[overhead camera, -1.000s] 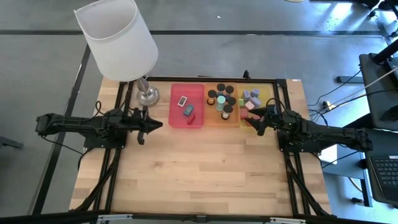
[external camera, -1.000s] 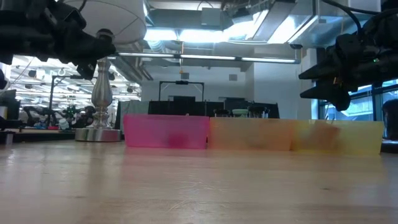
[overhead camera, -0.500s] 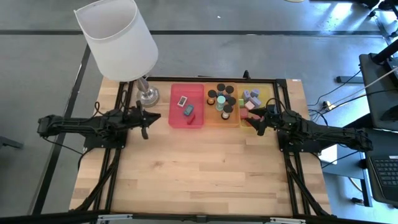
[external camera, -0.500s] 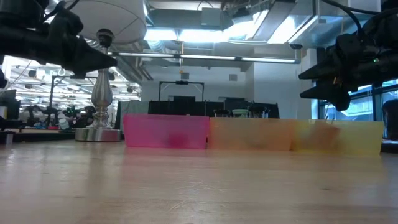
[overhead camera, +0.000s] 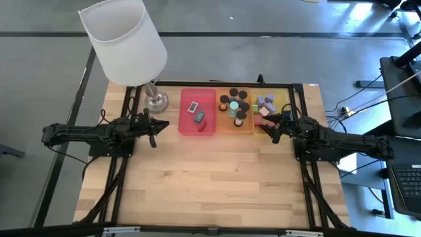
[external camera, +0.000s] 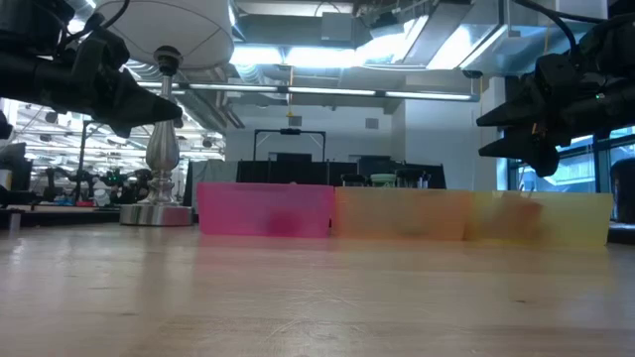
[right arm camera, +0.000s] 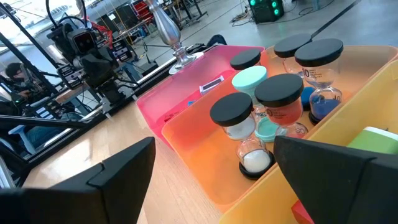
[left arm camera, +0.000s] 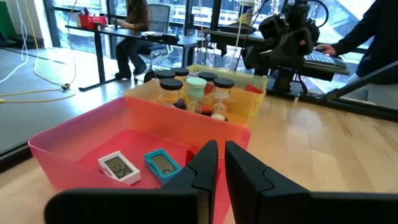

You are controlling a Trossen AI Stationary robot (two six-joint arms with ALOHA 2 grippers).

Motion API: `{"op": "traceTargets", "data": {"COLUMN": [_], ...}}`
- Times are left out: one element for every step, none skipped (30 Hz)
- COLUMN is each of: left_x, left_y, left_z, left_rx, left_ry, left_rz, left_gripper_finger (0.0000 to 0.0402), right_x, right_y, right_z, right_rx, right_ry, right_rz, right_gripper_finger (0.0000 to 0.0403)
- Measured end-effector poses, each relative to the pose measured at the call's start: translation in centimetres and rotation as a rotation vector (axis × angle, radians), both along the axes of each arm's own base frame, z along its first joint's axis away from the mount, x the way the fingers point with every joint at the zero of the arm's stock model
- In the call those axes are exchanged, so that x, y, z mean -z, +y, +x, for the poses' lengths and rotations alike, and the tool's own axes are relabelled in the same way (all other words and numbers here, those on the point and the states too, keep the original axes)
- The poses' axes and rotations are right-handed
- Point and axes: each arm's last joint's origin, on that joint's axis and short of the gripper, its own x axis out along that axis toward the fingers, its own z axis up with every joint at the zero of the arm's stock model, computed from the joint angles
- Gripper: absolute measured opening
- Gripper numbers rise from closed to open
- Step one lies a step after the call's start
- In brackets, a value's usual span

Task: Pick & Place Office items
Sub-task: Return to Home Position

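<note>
The left jaws are hanging just short of the pink tray, drawn together to a thin slit and gripping nothing. The right jaws are hovering spread wide and empty at the near edge of the yellow tray. The office items are lying in the trays ahead of the jaws: flat blocks right in front of the left jaws, black-capped cylinders in the orange tray between the two pairs of jaws, and cubes just beyond the right jaws. Nothing seems to be waiting on the table, so homing is looking like the closing move. It is calling for lifting each arm first, then pulling straight back from the tray walls, with the left arm keeping wide of the lamp beside its jaws.
</note>
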Motion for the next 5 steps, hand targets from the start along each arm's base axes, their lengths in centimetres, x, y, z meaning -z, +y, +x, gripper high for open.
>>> {"op": "traceTargets", "data": {"left_x": [0.0, -0.01, 0.0, 0.0, 0.0], "left_y": [0.0, 0.0, 0.0, 0.0, 0.0], "left_z": [0.0, 0.0, 0.0, 0.0, 0.0], "left_rx": [0.0, 0.0, 0.0, 0.0, 0.0], "left_ry": [0.0, -0.001, -0.001, -0.001, -0.001], "left_rz": [-0.001, -0.002, -0.002, -0.002, -0.002], "left_gripper_finger": [0.0024, 0.0024, 0.0024, 0.0024, 0.0024], "right_x": [0.0, 0.0, 0.0, 0.0, 0.0], "right_y": [0.0, 0.0, 0.0, 0.0, 0.0], "right_z": [0.0, 0.0, 0.0, 0.0, 0.0], "right_rx": [0.0, -0.001, 0.0, 0.0, 0.0], "right_ry": [0.0, 0.0, 0.0, 0.0, 0.0], "right_rz": [0.0, 0.0, 0.0, 0.0, 0.0], "right_gripper_finger": [0.0331, 0.0331, 0.0331, 0.0331, 0.0331]}}
